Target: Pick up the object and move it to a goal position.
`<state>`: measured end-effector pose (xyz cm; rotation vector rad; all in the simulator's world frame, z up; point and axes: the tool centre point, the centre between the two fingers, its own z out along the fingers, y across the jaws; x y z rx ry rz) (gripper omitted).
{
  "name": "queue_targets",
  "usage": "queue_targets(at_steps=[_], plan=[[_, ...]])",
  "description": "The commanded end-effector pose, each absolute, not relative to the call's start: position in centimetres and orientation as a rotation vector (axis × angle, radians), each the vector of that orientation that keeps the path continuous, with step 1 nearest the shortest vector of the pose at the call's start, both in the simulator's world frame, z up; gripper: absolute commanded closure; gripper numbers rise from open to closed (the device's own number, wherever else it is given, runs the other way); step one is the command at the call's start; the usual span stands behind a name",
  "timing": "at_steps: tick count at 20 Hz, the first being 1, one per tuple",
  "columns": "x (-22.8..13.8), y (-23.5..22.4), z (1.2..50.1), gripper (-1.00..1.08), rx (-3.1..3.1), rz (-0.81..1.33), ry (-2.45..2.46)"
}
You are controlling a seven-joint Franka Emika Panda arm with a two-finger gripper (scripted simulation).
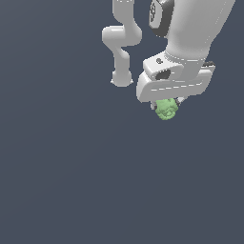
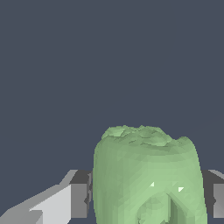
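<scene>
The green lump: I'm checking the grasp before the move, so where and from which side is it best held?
Across its smoother flanks, coming from above, as the tool does now: the green lump sits between the pads, its bumpy, folded end pointing away. It is narrower than the tool.

1. The white Panda arm [image 1: 193, 33] enters from the top of the exterior view, its thick forearm angled down toward the exterior view's left.
2. A second, thinner run of white links [image 1: 121, 45] bends behind it, ending in a rounded base.
3. The gripper [image 1: 166, 106] points downward beneath a broad white hand block.
4. In the wrist view, the fingers [image 2: 78, 199] press against both sides of the object [image 2: 146, 179], which fills the gap between them.
5. The object [image 1: 166, 109] protrudes below the hand in the exterior view.
</scene>
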<state>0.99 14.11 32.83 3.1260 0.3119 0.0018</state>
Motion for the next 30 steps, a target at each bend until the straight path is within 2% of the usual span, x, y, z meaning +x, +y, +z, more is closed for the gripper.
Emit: queue_targets(at_steps=[1, 16, 30], plan=[[1.2, 14.6, 35.4, 1.08, 3.126, 0.0, 0.312], [2.4, 16.9, 46.1, 1.08, 3.127, 0.0, 0.31], [3.1, 17.8, 50.2, 1.08, 3.127, 0.0, 0.31]])
